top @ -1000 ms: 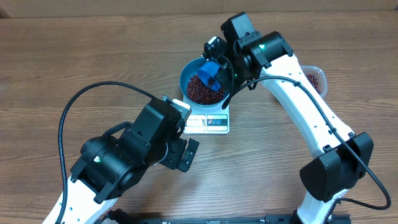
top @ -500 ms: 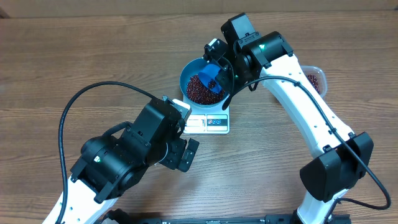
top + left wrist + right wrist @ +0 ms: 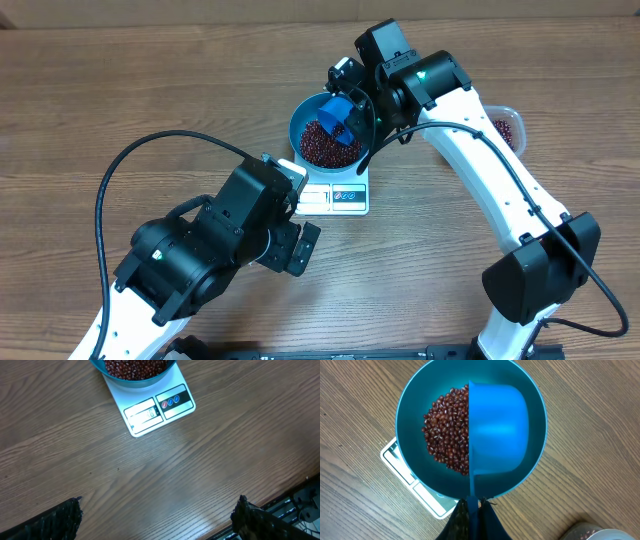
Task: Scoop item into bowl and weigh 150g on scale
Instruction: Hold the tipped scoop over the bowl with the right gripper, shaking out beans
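Because the bowl (image 3: 536, 455) sits on the scale (image 3: 155, 410), whatever lands in it is weighed at once. So the right end effector (image 3: 474, 520), clamped on the handle of the scoop (image 3: 497, 430), holds it tipped sideways over the beans (image 3: 445, 435) heaped inside. Meanwhile the left end effector (image 3: 157, 522) hangs spread wide and empty above bare worktop (image 3: 225, 460), probably to leave the display (image 3: 144, 412) unobstructed.

Dark maroon beans (image 3: 445, 430), teal-blue bowl (image 3: 410, 455), brighter blue scoop (image 3: 497, 430), white scale (image 3: 150, 412) with red and blue buttons (image 3: 171, 401), brown wood-grain table (image 3: 175, 485)
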You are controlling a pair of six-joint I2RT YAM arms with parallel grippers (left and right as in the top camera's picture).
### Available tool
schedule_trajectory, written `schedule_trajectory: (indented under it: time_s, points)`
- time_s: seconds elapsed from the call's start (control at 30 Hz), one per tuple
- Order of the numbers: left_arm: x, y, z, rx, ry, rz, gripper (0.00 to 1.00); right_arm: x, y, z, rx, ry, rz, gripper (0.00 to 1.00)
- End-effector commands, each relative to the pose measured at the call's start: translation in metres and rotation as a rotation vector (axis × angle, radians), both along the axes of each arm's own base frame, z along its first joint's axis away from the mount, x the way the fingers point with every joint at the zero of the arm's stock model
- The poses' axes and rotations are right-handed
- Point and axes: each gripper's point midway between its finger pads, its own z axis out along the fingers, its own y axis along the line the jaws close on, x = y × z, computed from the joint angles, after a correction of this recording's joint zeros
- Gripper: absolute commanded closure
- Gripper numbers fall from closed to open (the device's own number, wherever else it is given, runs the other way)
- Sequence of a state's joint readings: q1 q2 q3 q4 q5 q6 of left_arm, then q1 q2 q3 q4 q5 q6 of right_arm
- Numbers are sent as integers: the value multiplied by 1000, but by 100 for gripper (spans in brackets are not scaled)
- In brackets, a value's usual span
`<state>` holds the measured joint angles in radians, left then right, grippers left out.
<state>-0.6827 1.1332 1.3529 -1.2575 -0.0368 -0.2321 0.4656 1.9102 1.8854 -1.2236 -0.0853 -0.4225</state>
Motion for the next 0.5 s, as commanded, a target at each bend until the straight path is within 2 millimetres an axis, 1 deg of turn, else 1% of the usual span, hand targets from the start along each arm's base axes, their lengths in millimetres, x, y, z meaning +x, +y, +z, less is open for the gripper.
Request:
schedule_trajectory:
  time_s: [0.0, 0.2, 0.33, 0.47]
  points:
    - [1, -2, 3, -2, -9, -14, 1, 1, 2, 29, 35, -68, -2, 96]
    - [1, -1, 3, -1, -9, -14, 1, 0, 2, 29, 32, -63, -2, 96]
    - [1, -1, 3, -1, -9, -14, 1, -9, -3, 24, -2, -32, 28, 96]
    - [1, -1, 3, -1, -9, -14, 1, -2, 0, 27, 16, -60, 19, 96]
